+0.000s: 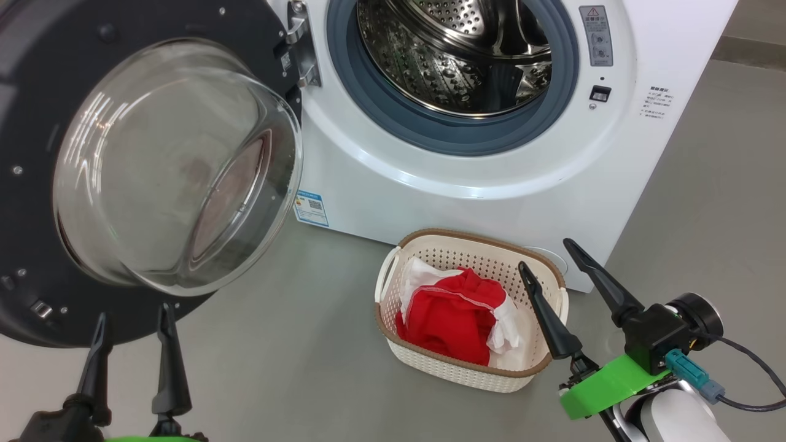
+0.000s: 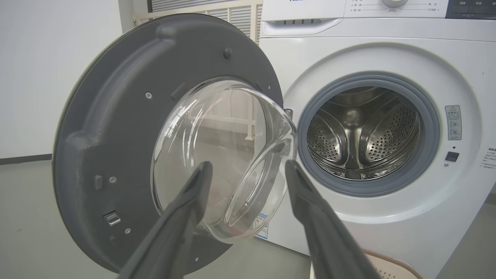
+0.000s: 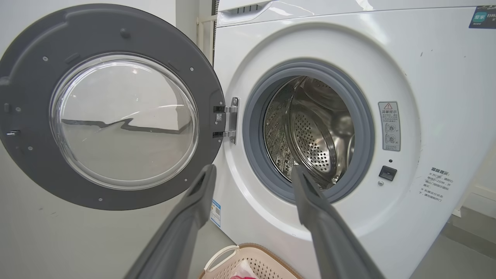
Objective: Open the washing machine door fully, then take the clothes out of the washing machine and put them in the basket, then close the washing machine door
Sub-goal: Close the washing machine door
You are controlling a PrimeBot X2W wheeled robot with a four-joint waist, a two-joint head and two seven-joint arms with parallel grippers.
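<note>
The washing machine (image 1: 491, 184) stands with its door (image 1: 153, 166) swung wide open to the left, its glass bowl bulging toward me. I see bare perforated steel inside the drum (image 1: 454, 55). The red and white clothes (image 1: 457, 316) lie in the cream basket (image 1: 399, 341) on the floor before the machine. My left gripper (image 1: 132, 319) is open and empty, just below the door's lower rim. My right gripper (image 1: 549, 255) is open and empty, over the basket's right end. The door (image 2: 116, 155) and drum (image 2: 360, 131) also show in the left wrist view, and door (image 3: 35, 155), drum (image 3: 310, 131) and basket (image 3: 221, 255) in the right wrist view.
Grey floor (image 1: 276, 344) spreads around the basket and to the machine's right. A grey rubber ring (image 1: 393, 110) lines the drum's mouth. The door's hinge (image 1: 301, 49) sits at the opening's left side. A white wall (image 2: 38, 77) stands left of the machine.
</note>
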